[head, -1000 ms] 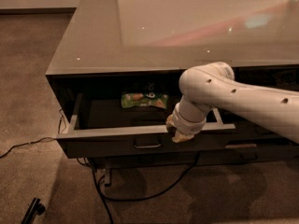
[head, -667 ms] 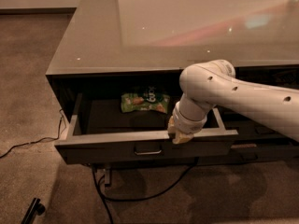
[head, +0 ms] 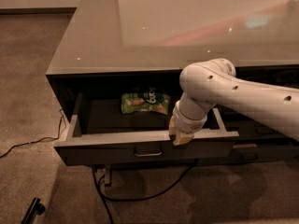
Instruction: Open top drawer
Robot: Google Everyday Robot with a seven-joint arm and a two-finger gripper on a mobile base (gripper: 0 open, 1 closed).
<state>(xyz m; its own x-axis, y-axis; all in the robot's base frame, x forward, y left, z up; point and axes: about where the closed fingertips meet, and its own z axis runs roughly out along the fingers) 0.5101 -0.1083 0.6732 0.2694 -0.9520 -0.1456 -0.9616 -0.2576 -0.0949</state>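
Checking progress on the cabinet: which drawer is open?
The top drawer, pulled out with a green snack bag inside; the neighbouring drawer beside it looks shut. The tool rests at the open drawer's front edge.

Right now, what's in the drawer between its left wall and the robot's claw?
Camera view: a green snack bag lies on the floor of the top drawer, towards the back; the gripper is at the front rim.

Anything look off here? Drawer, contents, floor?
Nothing damaged or spilled. The top drawer is pulled out and sits level, with a green snack bag lying flat at its back. The hand is at the front rim, right of the handle, not on it. Loose cables trail on the carpet beneath.
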